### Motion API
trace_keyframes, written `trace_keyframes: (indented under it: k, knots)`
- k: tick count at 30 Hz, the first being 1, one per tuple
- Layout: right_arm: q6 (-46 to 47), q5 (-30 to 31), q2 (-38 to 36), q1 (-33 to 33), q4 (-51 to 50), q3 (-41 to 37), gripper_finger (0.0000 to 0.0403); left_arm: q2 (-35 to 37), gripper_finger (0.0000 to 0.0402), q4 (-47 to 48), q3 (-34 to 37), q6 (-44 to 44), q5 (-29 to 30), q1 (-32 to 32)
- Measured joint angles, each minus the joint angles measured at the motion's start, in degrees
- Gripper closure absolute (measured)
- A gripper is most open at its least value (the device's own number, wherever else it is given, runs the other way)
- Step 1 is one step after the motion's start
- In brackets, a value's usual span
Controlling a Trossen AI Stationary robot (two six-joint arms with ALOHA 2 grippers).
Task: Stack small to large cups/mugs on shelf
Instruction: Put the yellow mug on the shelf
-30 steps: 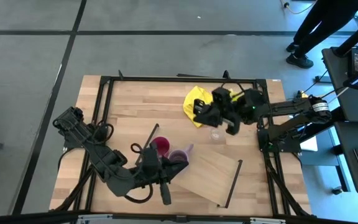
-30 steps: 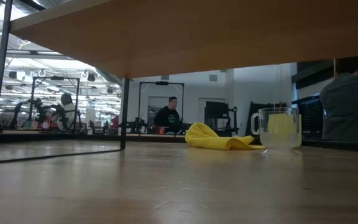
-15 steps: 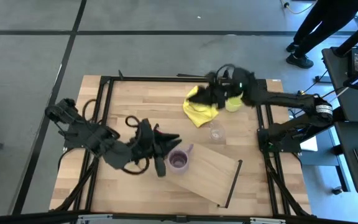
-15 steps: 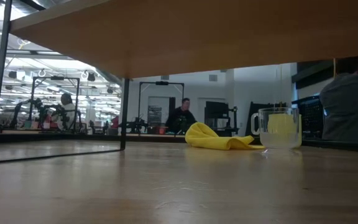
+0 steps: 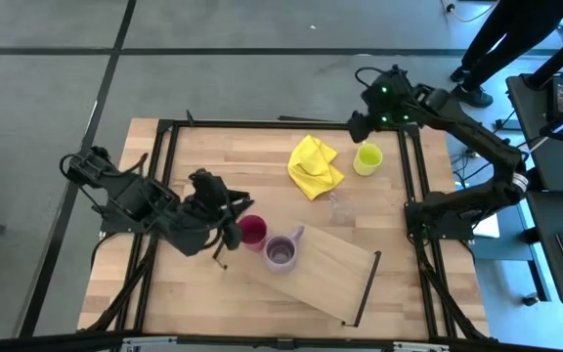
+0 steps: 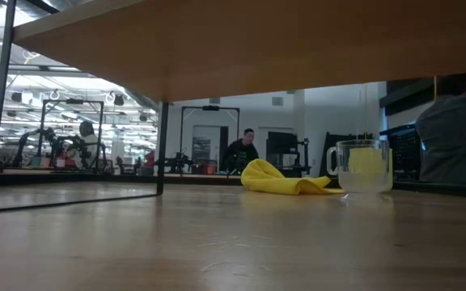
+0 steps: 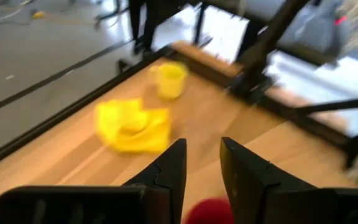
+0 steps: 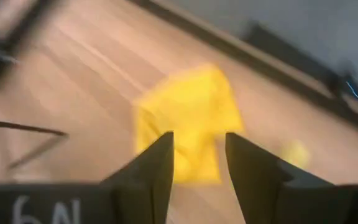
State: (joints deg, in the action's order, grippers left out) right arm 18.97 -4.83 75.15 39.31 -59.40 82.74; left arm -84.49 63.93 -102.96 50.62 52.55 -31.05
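The red cup and the purple mug stand side by side at the left end of the light-wood shelf. The yellow-green mug stands on the tabletop at the far right. The clear glass tumbler stands between that mug and the shelf, and also shows in the low view. My left gripper is open and empty, just left of the red cup. My right gripper is open and empty, raised over the table's far edge.
A yellow cloth lies crumpled left of the yellow-green mug. The shelf's thin black rails stand at its short ends. A black frame runs around the table. A person's legs show beyond the far right corner.
My left gripper has drawn back from the shelf's near side toward the table's left and far side, ending beside the red cup. My right gripper has come down from over the cloth and tumbler and gone toward the far edge, uncovering the yellow-green mug.
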Motion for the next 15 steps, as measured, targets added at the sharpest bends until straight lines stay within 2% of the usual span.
trace_keyframes:
  k: [2, 7, 12, 15]
  knots:
    - [2.4, 2.2, 0.0, 1.4, -4.0, -1.3, 0.0250, 0.4, 0.0311, 4.6, 0.0, 2.1, -1.1, 0.9]
    - [4.5, 1.8, 0.1, 5.0, -6.0, -8.3, 0.0224, 1.1, 0.0309, 9.6, 0.0, 2.5, -3.9, 3.3]
    - [4.5, 2.9, 0.1, 8.3, -3.5, -14.2, 0.0201, 1.1, 0.0308, 9.9, 0.7, 0.5, -11.9, 7.0]
    - [3.9, 2.3, 0.1, 10.4, -1.9, -16.7, 0.0195, 1.0, 0.0308, 8.5, 3.1, 0.3, -14.3, 9.5]
